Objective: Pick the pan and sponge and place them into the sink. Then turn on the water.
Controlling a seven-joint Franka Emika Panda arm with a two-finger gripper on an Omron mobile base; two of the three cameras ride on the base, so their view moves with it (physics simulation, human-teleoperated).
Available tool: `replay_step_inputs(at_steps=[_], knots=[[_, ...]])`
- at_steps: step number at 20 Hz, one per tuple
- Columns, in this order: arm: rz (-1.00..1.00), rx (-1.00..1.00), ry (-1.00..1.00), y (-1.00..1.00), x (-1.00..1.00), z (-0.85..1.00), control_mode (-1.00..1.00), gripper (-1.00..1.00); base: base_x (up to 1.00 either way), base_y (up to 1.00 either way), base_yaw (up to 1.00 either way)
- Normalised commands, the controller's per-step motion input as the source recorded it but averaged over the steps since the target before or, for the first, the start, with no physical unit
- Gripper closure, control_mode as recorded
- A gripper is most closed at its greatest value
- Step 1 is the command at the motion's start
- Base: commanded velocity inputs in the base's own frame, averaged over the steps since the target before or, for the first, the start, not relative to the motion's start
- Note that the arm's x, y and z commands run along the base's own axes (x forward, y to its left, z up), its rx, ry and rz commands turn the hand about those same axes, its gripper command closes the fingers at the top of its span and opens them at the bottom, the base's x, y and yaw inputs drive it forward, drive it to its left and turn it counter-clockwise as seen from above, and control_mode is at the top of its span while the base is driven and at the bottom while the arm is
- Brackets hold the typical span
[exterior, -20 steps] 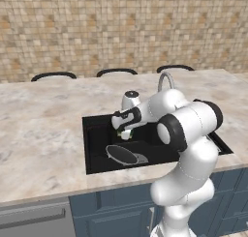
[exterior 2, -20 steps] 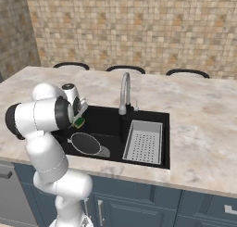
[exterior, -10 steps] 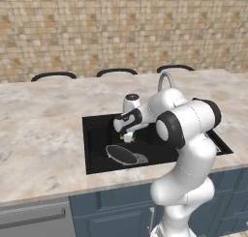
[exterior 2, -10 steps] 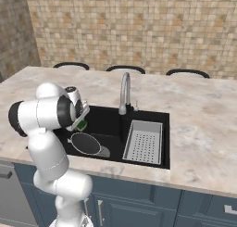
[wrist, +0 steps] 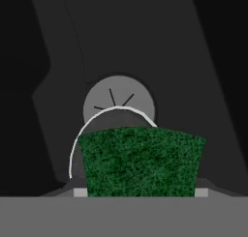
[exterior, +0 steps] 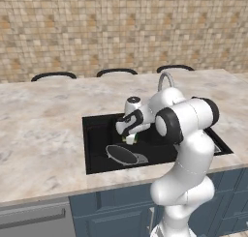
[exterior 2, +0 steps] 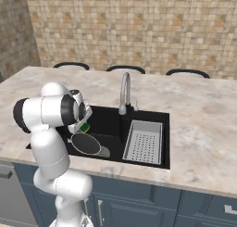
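Note:
My gripper (exterior: 131,137) (exterior 2: 83,126) hangs low inside the black sink (exterior: 97,129) (exterior 2: 109,117), shut on the green sponge (exterior: 132,140) (exterior 2: 85,128). In the hand view the sponge (wrist: 140,163) spans the gap between the fingertips (wrist: 80,192). The black pan (exterior: 122,155) (exterior 2: 85,144) lies on the sink floor just in front of and below the sponge; its pale rim (wrist: 97,122) arcs behind the sponge. The round grey drain (wrist: 118,100) shows beyond it. The silver faucet (exterior: 164,79) (exterior 2: 124,89) stands at the sink's back edge, with no stream showing.
A grey perforated drainer tray (exterior 2: 143,141) sits in the right half of the sink. Marble counter (exterior: 43,134) (exterior 2: 203,124) surrounds the basin. Dark chair backs (exterior: 116,71) line the far edge before the tiled wall.
The gripper has come down and slightly toward the pan with the sponge still in it, from rim height to deeper in the sink. The pan has not moved.

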Motion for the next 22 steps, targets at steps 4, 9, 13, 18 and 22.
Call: replay_step_inputs(at_steps=[4, 9, 13, 18, 22], knots=[[-0.18, -0.02, 0.01, 0.23, 0.02, -0.20, -1.00, 1.00, 0.00, 0.00, 0.00], [-0.15, 0.00, 0.01, 0.31, 0.00, -0.29, -1.00, 1.00, 0.00, 0.00, 0.00], [-0.13, 0.00, 0.00, 0.36, 0.00, -0.31, -1.00, 1.00, 0.00, 0.00, 0.00], [-0.13, 0.00, -0.01, 0.35, 0.00, -0.28, -1.00, 1.00, 0.00, 0.00, 0.00], [-0.13, 0.00, -0.05, 0.36, 0.00, -0.21, -1.00, 1.00, 0.00, 0.00, 0.00]])
